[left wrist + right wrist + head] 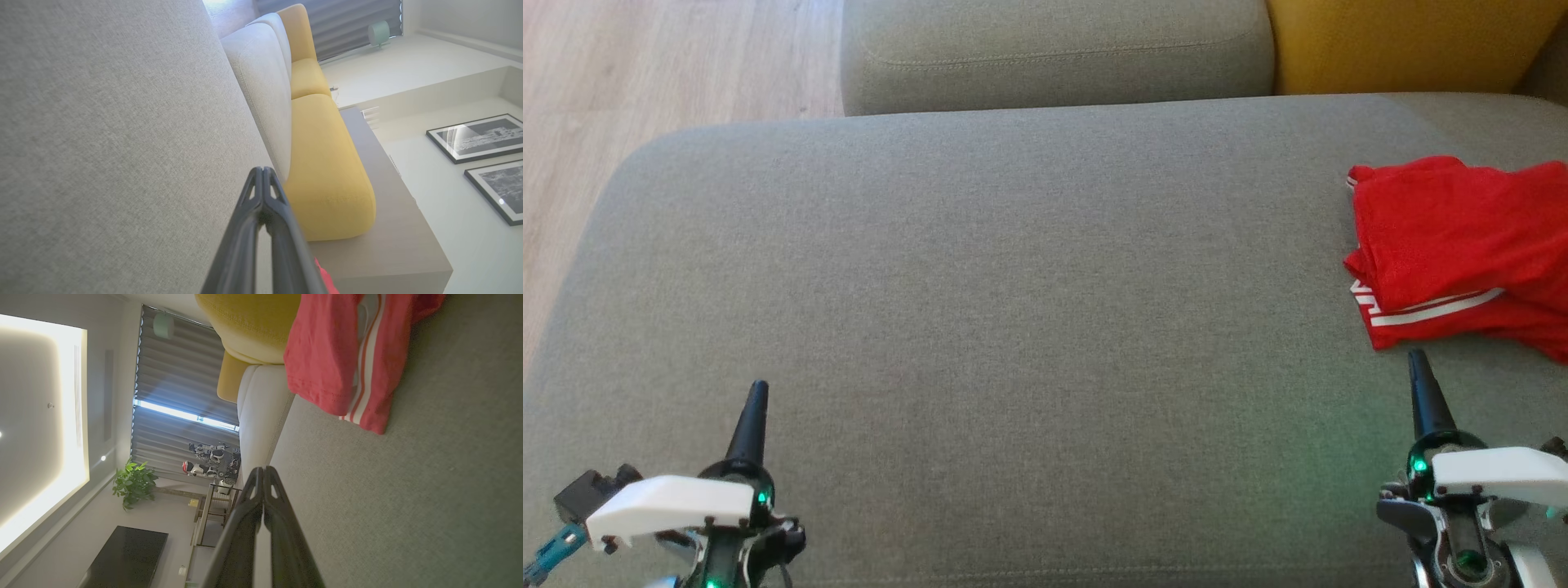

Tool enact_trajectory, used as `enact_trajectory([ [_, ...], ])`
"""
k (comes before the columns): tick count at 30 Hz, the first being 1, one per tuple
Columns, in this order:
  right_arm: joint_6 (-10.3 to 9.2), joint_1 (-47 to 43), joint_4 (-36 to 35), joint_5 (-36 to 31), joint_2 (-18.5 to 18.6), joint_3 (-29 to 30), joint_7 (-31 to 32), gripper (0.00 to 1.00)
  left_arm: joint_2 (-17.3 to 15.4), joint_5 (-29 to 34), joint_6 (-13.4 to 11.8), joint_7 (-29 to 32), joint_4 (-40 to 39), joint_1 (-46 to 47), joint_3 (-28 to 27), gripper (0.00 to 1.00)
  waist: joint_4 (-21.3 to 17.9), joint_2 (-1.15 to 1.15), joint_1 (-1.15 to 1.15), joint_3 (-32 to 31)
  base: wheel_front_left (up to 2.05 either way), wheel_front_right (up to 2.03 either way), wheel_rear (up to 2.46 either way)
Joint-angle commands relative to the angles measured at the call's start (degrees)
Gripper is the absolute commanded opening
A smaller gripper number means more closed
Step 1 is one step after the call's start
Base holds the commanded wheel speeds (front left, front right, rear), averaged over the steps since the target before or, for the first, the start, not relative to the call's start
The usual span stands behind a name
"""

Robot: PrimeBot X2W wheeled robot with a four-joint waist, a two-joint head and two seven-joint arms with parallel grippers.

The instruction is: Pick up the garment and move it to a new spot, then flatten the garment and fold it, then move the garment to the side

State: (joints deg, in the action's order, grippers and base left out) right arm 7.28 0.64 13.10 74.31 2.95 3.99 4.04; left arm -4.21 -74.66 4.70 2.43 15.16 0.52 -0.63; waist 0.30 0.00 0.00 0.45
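Note:
The garment is red with white stripes and lies in a folded heap at the right side of the grey sofa seat, partly cut off by the head view's right edge. My right gripper is shut and empty, its tips just short of the garment's near edge. In the right wrist view the garment lies ahead of the shut gripper. My left gripper rests shut and empty at the lower left, far from the garment. A red sliver of garment shows beside the shut left gripper.
A grey back cushion and a yellow cushion line the sofa's far side. Wooden floor lies beyond the seat's left edge. The seat's broad middle is bare fabric.

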Motion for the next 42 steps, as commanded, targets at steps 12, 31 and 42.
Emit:
enact_trajectory([
  [12, 0.18, 4.0, -0.7, 8.5, 1.2, -0.2, 0.6, 0.00, 0.4, -7.7, 1.5, 1.8, -1.3, 4.4, -3.5, 0.00, -0.1, 0.00, 0.00, -0.1, 0.00, 0.00, 0.00],
  [31, 0.21, 5.4, 0.8, 19.3, 1.1, 0.9, 1.1, 0.00, 1.3, -17.5, 2.8, 4.1, -1.1, 5.7, -6.0, 0.00, -0.3, 0.00, 0.00, -0.3, 0.00, 0.00, 0.00],
  [42, 0.21, 5.4, 0.8, 19.1, 1.0, 1.1, 1.3, 0.00, 1.3, -17.5, 2.8, 4.1, -1.1, 5.7, -5.9, 0.00, -0.3, 0.00, 0.00, -0.3, 0.00, 0.00, 0.00],
])
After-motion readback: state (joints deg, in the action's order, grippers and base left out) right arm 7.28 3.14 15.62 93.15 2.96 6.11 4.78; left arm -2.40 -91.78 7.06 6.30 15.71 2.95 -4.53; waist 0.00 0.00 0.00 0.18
